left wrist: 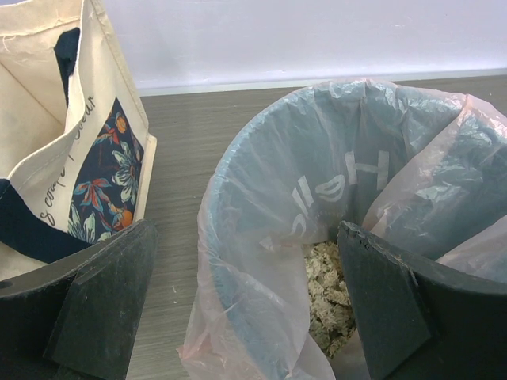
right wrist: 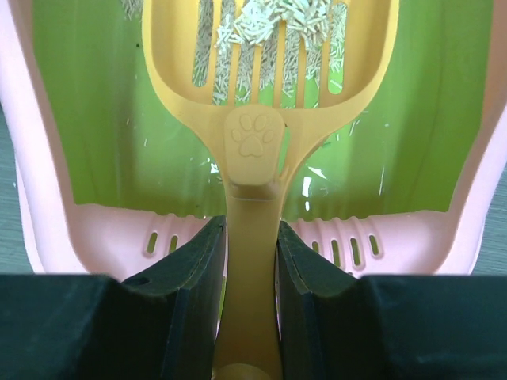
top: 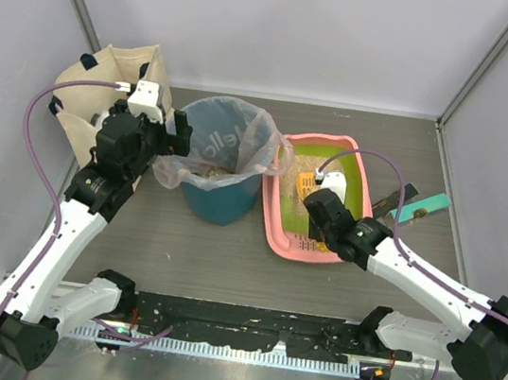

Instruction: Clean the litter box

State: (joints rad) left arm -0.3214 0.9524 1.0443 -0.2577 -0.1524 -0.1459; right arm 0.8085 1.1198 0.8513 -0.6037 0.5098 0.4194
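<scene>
The pink litter box point(top: 281, 215) with a lime-green floor point(right wrist: 95, 119) lies right of the teal bin point(top: 219, 199). My right gripper point(top: 316, 192) is shut on the handle of the orange slotted scoop point(right wrist: 252, 237). The scoop head point(right wrist: 269, 55) is inside the box and carries beige litter pellets point(right wrist: 273, 20). The box's slotted pink ledge point(right wrist: 348, 245) is just under my fingers. My left gripper point(left wrist: 245, 309) is open and hovers by the bin's left rim point(left wrist: 238, 237), both fingers outside the clear bag point(left wrist: 261, 332). Beige litter point(left wrist: 325, 293) lies in the bin.
A cream tote bag point(top: 106, 91) stands at the back left, close to my left arm; its floral pocket point(left wrist: 99, 182) shows in the left wrist view. A teal and black tool point(top: 414, 206) lies right of the litter box. Grey walls enclose the table.
</scene>
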